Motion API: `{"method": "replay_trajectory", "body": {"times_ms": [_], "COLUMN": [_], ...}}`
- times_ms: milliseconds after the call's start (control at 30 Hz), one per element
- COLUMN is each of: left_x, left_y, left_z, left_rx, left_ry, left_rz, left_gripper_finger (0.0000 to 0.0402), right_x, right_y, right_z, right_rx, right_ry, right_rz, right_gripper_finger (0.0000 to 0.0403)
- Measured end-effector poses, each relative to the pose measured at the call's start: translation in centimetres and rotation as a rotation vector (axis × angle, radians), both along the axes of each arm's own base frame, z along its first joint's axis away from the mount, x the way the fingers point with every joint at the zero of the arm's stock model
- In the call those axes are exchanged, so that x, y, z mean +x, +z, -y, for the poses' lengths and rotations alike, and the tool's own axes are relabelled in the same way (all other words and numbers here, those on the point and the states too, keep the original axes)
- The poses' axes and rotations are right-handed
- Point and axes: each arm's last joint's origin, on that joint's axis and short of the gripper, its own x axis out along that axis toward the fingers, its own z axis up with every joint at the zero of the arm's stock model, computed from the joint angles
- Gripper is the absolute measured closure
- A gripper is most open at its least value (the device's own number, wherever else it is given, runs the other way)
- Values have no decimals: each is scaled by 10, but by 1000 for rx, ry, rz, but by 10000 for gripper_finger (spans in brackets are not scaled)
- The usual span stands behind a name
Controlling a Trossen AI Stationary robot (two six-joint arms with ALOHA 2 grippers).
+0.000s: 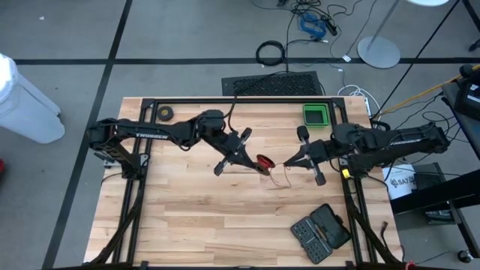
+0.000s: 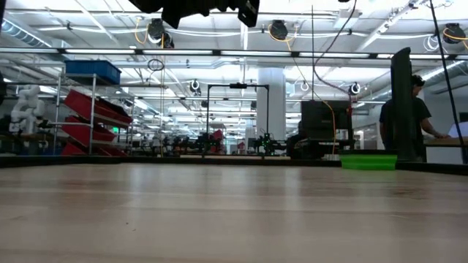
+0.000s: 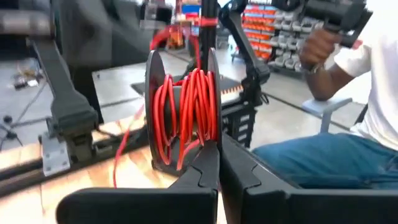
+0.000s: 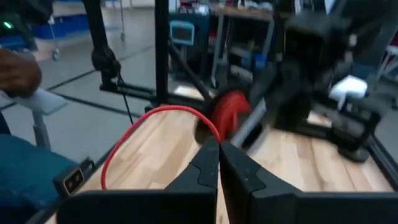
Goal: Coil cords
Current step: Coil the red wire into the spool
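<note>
- Reel (image 3: 183, 118) is clamped at its rim by the closed left gripper (image 3: 219, 163), mid-table, raised; red cord (image 1: 279, 180) is partly wound on it.
- Right gripper (image 4: 219, 155) is pinched shut on the cord's free loop, near the reel.
- Risk, as judged: thin cord could slip from the pinch, or turns could spill off the reel if slack builds.
- Writing: "TROSSEN" is legible on the left arm (image 1: 150, 133); nothing else is readable.

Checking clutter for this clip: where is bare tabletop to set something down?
Bare wood spans the near-left table, bordered by the left frame rail and the black bit case. Crowded at centre: left gripper shut on the red-wound black reel, right gripper shut on the thin red cord. Green bin fills the far right.
</note>
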Motion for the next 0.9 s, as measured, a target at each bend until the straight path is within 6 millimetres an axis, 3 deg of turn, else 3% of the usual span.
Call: {"method": "replay_trajectory", "body": {"times_ms": [267,500,733,900], "left_x": [0,-1,3,5], "left_y": [-6,-9,-13,-15], "left_z": [-4,-4,16,31], "left_rx": [18,9,9,10], "left_ry": [49,51,-5,-51], "left_rz": [-46,-89,-103,-103], "left_gripper_finger": [400,400,400,400], "right_x": [-4,-6,-3,15], "right_y": [12,21,28,25], "right_z": [-4,-8,-9,-13], "right_rx": [-1,-45,-68,-81], "right_ry": [18,-81,-209,-209], "right_rz": [79,113,181,214], "right_gripper_finger": [403,403,403,403]}}
